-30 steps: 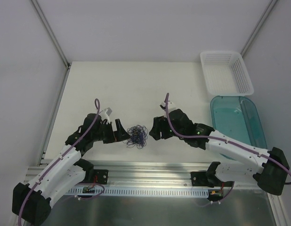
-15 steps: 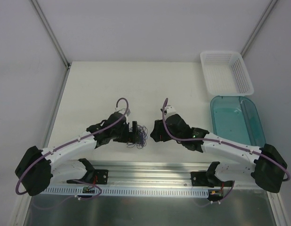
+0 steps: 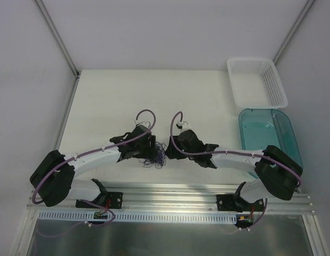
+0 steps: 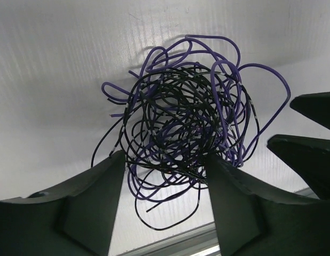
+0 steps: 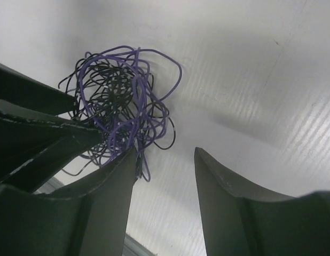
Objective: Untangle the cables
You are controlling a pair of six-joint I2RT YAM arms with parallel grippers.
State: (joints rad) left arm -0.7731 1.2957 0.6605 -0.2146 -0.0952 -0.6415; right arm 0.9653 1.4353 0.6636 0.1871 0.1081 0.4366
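From above, the cables [image 3: 158,156] lie wadded on the table [image 3: 111,96], between the left gripper [image 3: 152,151] and the right gripper [image 3: 168,151]. Left wrist: fingers spread wide, the wad's lower loops between them. Right wrist: fingers parted too, the wad against one finger.

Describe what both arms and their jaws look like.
Both the left arm and right arm have white link shells joined by bulky black joint housings. A thick purple cable runs along each, looping free above the wrist. The jaws are matte black, broad and wedge-shaped, tapering to blunt tips.
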